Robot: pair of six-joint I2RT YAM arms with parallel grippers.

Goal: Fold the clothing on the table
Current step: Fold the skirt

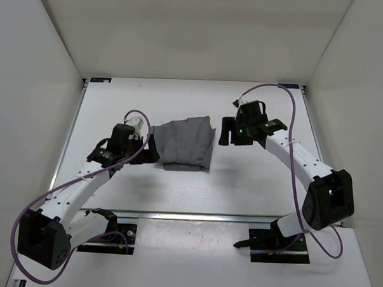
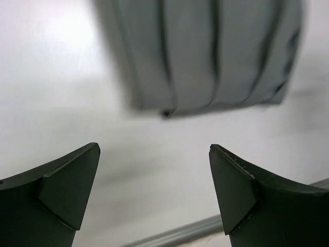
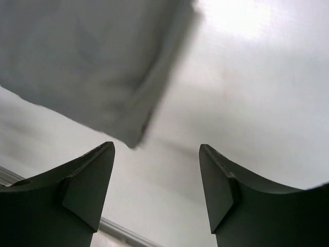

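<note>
Mid-bench, slightly left of centre, the grey pleated skirt [image 1: 186,144] lies flat in a compact, roughly square bundle and looks already folded over. Fabric is soft, light and floppy; the pleats will likely slide and splay, so lifting by one corner is risky. Best hold is probably a pinch at two corners of one edge, catching all layers. Left gripper [image 2: 154,152] sits just off the skirt's left edge, jaws spread, holding nothing. Right gripper [image 3: 157,146] is just off the right edge, jaws apart, empty too. White bench [image 1: 253,191] underneath, metal rail [image 1: 207,216] along its near edge.
</note>
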